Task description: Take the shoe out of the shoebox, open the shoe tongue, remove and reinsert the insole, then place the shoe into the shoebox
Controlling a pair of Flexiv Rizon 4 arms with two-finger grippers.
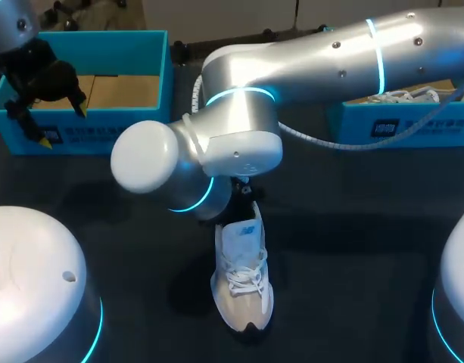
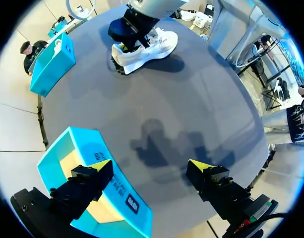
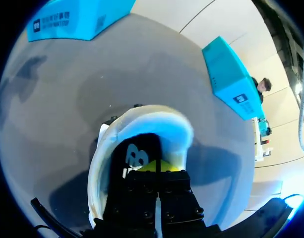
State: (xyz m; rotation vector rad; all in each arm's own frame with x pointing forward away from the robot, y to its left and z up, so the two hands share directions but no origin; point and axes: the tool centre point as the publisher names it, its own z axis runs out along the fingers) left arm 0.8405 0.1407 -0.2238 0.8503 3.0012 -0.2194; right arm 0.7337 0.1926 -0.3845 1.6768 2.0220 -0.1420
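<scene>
Right jaws together inside shoe (image 1: 243, 283) (tips mostly hidden); left jaws apart above shoebox (image 2: 52, 148).

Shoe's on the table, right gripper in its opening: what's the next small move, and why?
Probably turn the right gripper slightly more upright, towards the heel: its fingers are shut inside the shoe, and the insole is not yet out.

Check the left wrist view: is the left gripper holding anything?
No: the left gripper hangs open over the shoebox rim, nothing between its fingers.
</scene>
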